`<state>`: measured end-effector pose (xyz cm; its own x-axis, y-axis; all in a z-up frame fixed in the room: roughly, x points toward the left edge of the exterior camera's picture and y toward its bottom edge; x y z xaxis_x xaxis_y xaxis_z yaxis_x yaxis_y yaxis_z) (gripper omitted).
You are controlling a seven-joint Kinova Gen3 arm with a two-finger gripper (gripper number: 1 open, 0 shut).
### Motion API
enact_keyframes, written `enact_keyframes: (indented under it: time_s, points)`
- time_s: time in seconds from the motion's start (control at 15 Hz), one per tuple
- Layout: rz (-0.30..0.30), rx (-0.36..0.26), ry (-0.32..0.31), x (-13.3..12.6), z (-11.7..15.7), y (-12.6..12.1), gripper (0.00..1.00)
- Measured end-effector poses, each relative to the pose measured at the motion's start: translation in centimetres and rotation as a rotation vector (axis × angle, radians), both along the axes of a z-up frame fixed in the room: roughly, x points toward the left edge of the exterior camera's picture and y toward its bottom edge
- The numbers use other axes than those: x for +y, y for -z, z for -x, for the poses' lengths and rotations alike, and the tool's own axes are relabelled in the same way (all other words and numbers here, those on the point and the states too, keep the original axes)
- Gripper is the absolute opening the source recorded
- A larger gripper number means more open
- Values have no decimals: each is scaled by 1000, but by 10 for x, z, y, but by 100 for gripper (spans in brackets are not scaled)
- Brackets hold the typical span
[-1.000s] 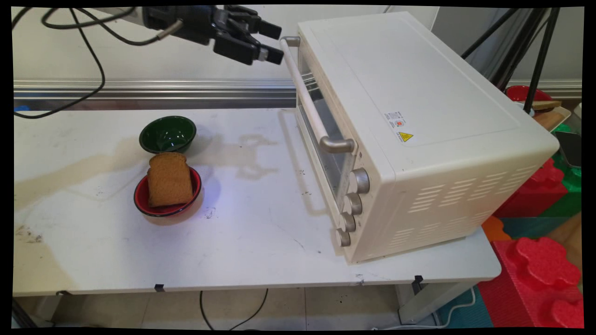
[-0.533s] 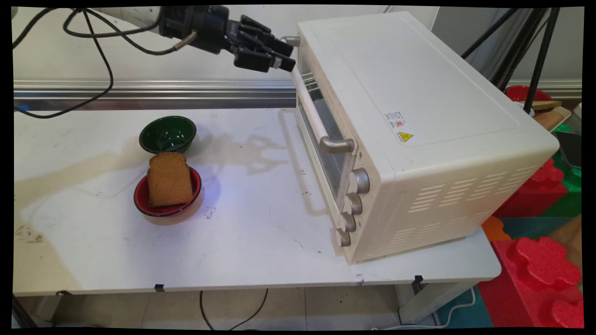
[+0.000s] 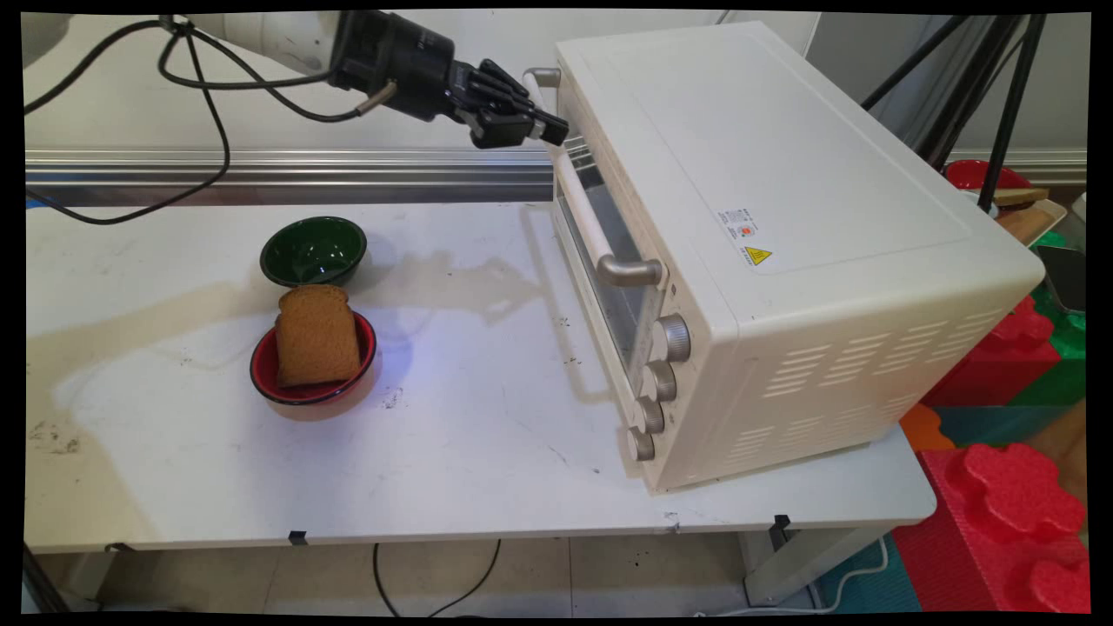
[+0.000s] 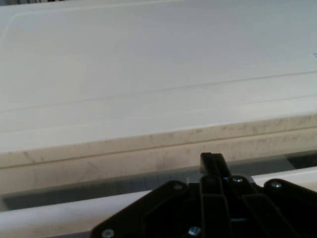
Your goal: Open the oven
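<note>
My gripper is shut, its tip against the far upper end of the cream handle on the door of the white toaster oven. In the hand view the shut fingers sit over the pale handle bar, pointing at the door's top edge, with the oven's flat top filling the picture above. Nothing shows between the fingers. The oven door stands closed. A slice of brown bread lies in a red bowl at the table's left middle.
An empty green bowl stands just behind the red bowl. Several knobs line the oven's near front corner. Black cables hang from the arm at upper left. Red foam blocks and tripod legs stand off the table's right.
The gripper has moved right and down from open air to the handle's far end, and its fingers have gone from apart to shut. Bowls, bread and oven have not moved.
</note>
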<state>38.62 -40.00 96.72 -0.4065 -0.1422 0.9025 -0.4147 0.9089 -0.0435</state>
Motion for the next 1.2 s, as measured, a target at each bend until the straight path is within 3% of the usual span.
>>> enact_keyframes:
  time_s: [0.6, 1.2]
  points:
    - [-11, -33, -11, -14, 23, 18, 0]
    - [-12, -91, -12, -12, 12, 24, 0]
